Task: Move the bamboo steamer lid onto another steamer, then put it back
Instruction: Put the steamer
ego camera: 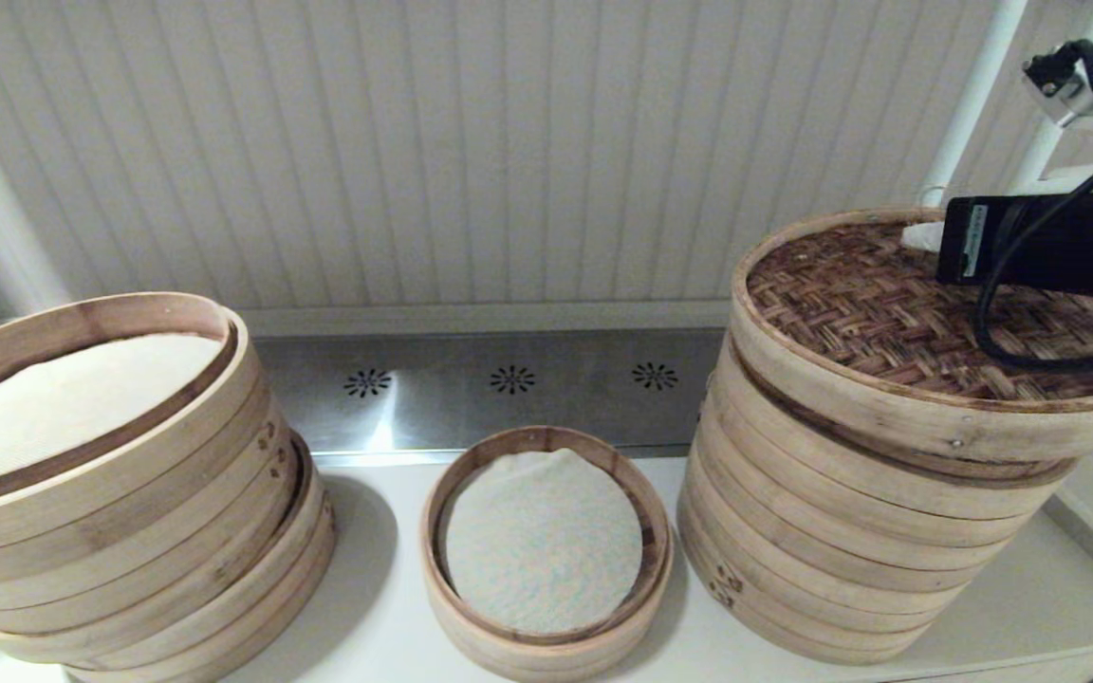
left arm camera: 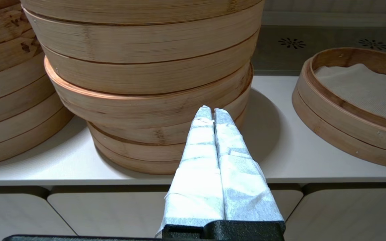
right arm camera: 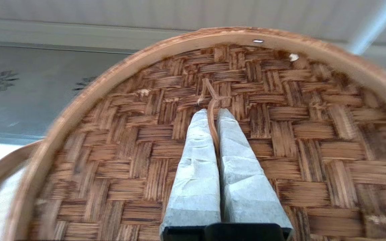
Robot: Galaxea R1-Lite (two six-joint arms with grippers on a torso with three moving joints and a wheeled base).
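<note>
We see the right arm reaching in from the far right over the tall stack of steamer tiers, its black wrist body lying across the bamboo steamer lid that caps that stack. The right claw rests on the woven top, its two wrapped fingers pressed together on a thin bamboo loop handle near the lid's far rim, so it is closed on the lid's handle. The left claw hangs low in front of the desk edge, its wrapped fingers closed on nothing, pointing at the wide leaning stack on the left.

Only the right wrist view shows the handle pinched between the fingers; from the head view all but the claw's fingertips is hidden behind the arm's black body and its cable. Only the left wrist view shows the left claw at all, along with a further stack at the far left edge and cabinet fronts below the desk.

The single low steamer tray sits on the desk between the two stacks, its whitish cloth liner uncovered. The leaning stack stands to its left, the lidded tall stack just beside it on the right. Behind runs a metal strip with three small vent patterns, below a ribbed pale wall.
</note>
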